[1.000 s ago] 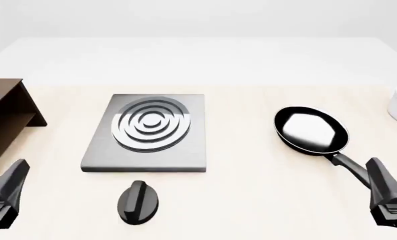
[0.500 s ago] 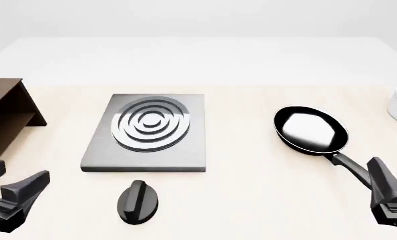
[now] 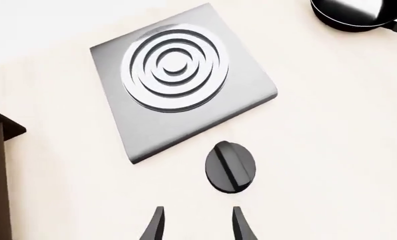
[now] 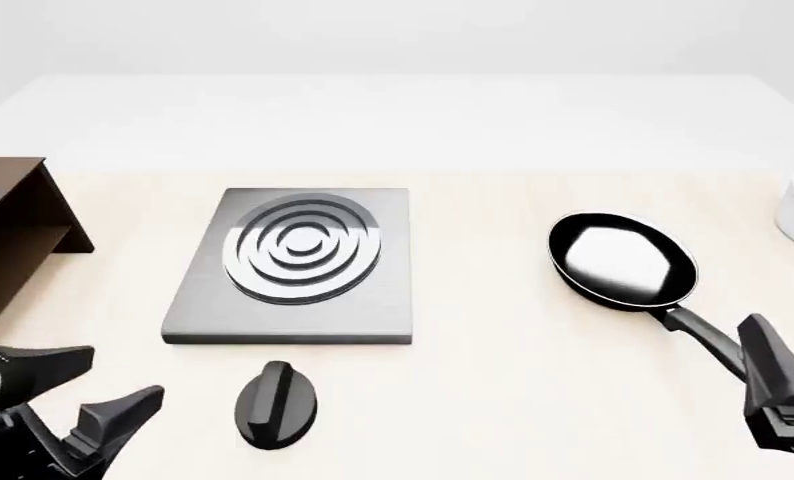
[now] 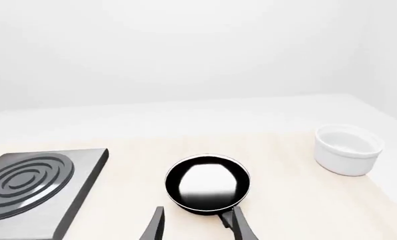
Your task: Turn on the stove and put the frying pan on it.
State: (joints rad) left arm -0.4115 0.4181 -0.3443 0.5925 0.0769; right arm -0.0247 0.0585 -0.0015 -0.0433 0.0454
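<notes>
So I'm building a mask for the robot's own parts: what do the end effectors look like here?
Both are dark grey to black with a matte finish. The left end effector has angular, wedge-shaped fingers tapering to points; the right end effector shows a similar pointed shape. In the wrist views, fingers appear as slim dark blades. No cables or markings are visible.

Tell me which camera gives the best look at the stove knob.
The left wrist view: the knob sits near the middle, seen from above, its ridge clear, just ahead of the open left tool. The front view shows it too, smaller and low in the picture. The right wrist view does not show it.
</notes>
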